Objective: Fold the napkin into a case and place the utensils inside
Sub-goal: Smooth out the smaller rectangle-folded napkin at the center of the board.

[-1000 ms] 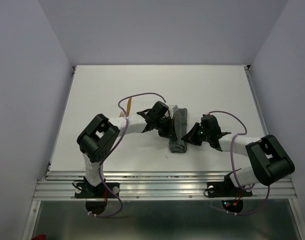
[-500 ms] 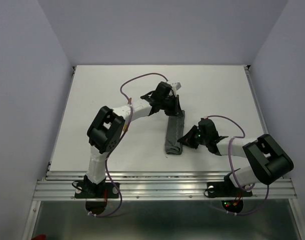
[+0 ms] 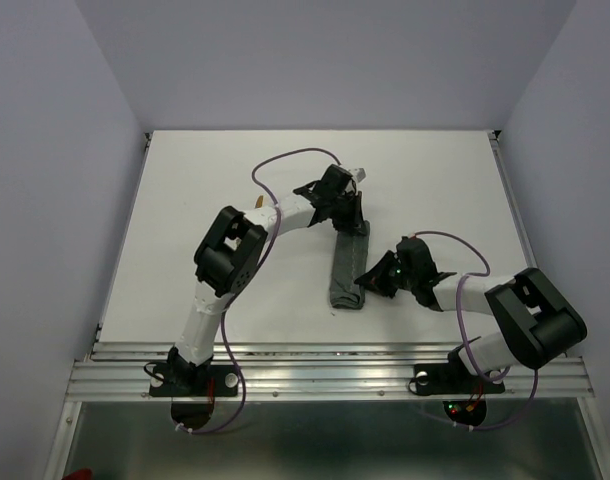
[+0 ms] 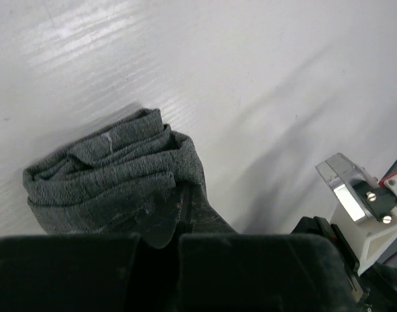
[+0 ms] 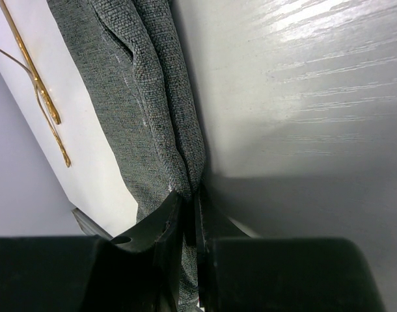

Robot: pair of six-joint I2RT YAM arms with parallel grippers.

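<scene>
Left hand [image 3: 347, 212] is pressing with shut fingers at the far end of the case [image 3: 347, 265], a folded grey strip lying near the middle of the tabletop [image 3: 205, 170]. Right hand [image 3: 370, 283] is clamped on the strip's right edge, toward its near end. The utensils [image 5: 47, 107] lie left of the strip, not touching it, mostly hidden from above by the left forearm. White tabletop stretches well away to the far, left and right edges.
</scene>
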